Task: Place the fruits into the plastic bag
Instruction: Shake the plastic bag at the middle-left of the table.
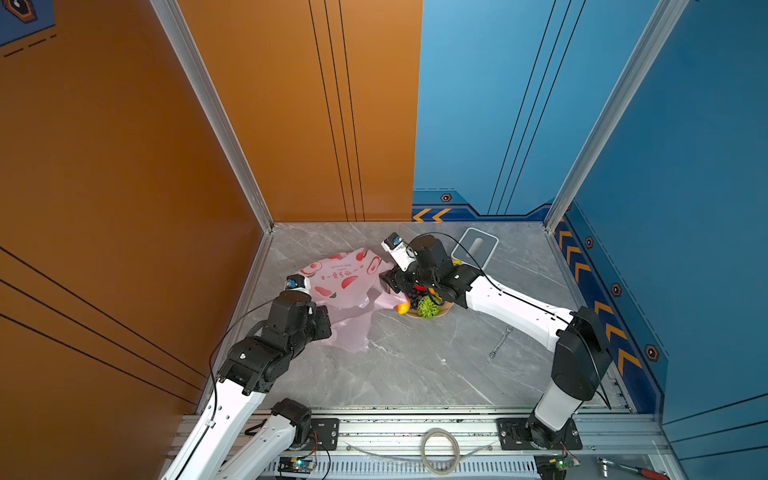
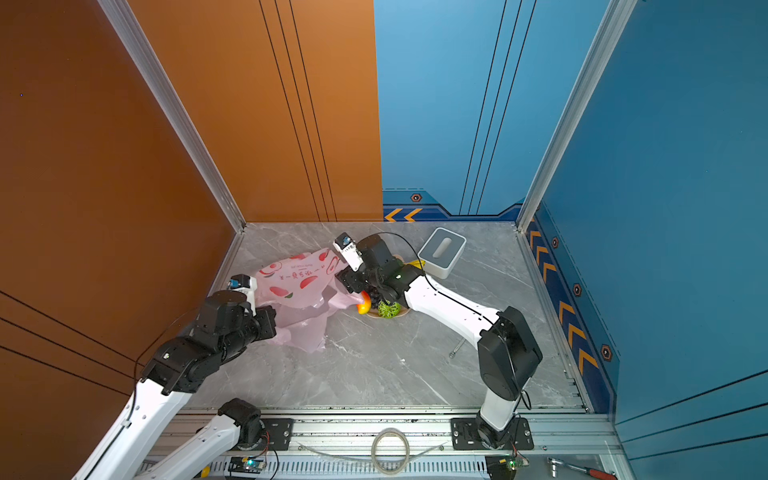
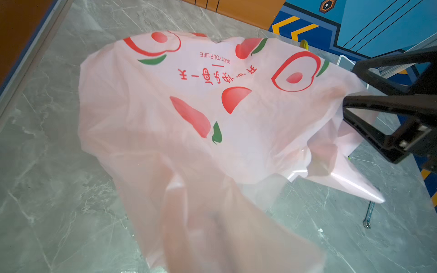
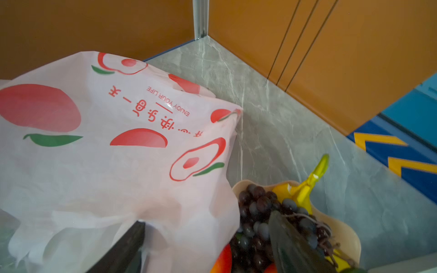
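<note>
The pale-pink plastic bag [image 1: 345, 278] [image 2: 299, 282] lies crumpled on the marble table, printed with red peach shapes. My left gripper [image 1: 326, 322] is at its near end, jaws buried under the film [image 3: 189, 106], shut on the bag. Just right of the bag, the fruits sit piled on a beige plate [image 4: 350, 236]: purple grapes [image 4: 260, 212], yellow bananas [image 4: 305, 189], a red-yellow mango [image 1: 402, 308] and a green bumpy fruit [image 1: 429, 307]. My right gripper [image 4: 208, 245] [image 1: 388, 282] hovers open over the bag's edge and the grapes, fingers [image 4: 123, 248] wide apart, gripping nothing.
A white-grey box [image 1: 475, 247] stands behind the plate at the back. A small wrench [image 1: 500, 341] lies on the table under the right arm. The orange wall runs close along the bag's left side. A cable coil [image 1: 440, 451] rests on the front rail.
</note>
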Action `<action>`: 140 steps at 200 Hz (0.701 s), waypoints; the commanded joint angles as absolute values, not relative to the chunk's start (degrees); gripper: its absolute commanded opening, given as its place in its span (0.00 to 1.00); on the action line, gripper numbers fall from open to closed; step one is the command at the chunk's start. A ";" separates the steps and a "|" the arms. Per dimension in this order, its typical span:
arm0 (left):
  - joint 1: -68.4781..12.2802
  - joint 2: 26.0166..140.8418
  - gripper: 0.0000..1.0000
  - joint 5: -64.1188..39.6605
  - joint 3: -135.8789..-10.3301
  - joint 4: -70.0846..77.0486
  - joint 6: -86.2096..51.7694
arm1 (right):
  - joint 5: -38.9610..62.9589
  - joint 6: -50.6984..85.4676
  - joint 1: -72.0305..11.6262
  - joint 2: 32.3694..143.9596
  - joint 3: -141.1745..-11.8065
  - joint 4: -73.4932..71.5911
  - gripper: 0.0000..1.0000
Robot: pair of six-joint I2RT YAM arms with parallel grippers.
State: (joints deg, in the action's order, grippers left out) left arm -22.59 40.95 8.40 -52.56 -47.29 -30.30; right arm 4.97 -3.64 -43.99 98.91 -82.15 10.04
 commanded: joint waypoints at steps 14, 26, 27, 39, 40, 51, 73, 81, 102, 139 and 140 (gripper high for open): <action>-22.96 39.72 0.00 5.31 -51.46 -45.56 -33.57 | 4.65 10.35 -43.25 93.65 -81.43 18.45 0.84; -23.12 39.56 0.00 5.01 -51.28 -45.43 -34.00 | 4.89 16.04 -42.87 91.20 -79.86 19.16 0.90; -23.12 39.51 0.00 4.97 -51.26 -45.44 -34.01 | 5.00 16.55 -42.84 91.08 -79.70 19.16 0.91; -23.20 39.47 0.00 4.85 -51.36 -45.37 -34.16 | 6.80 22.83 -42.29 88.21 -77.50 18.31 1.00; -23.20 39.42 0.00 4.84 -51.39 -45.40 -34.18 | 7.01 23.28 -42.24 88.01 -77.29 18.17 1.00; -23.29 39.28 0.00 4.68 -51.49 -45.44 -34.15 | 8.42 27.31 -42.19 85.71 -75.30 16.89 1.00; -23.29 38.96 0.00 4.48 -51.53 -45.44 -34.11 | 8.34 31.16 -42.75 81.63 -72.35 16.14 1.00; -23.29 38.93 0.00 4.33 -51.52 -45.38 -34.19 | 7.80 31.74 -43.13 80.68 -71.29 16.20 1.00; -23.38 38.94 0.00 3.89 -51.60 -45.29 -34.39 | 5.98 31.90 -44.21 79.13 -67.91 16.09 1.00; -23.38 39.51 0.00 3.27 -52.25 -45.35 -34.03 | 7.10 31.44 -44.30 80.66 -62.52 11.82 0.98; -23.38 39.53 0.00 3.26 -52.27 -45.35 -34.02 | 7.11 31.41 -44.30 80.76 -62.50 11.76 0.98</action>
State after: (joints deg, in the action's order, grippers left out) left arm -22.96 39.22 4.86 -52.07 -46.04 -34.00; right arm 7.29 30.11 -44.18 79.02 -65.23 14.28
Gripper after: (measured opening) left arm 0.046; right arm 0.987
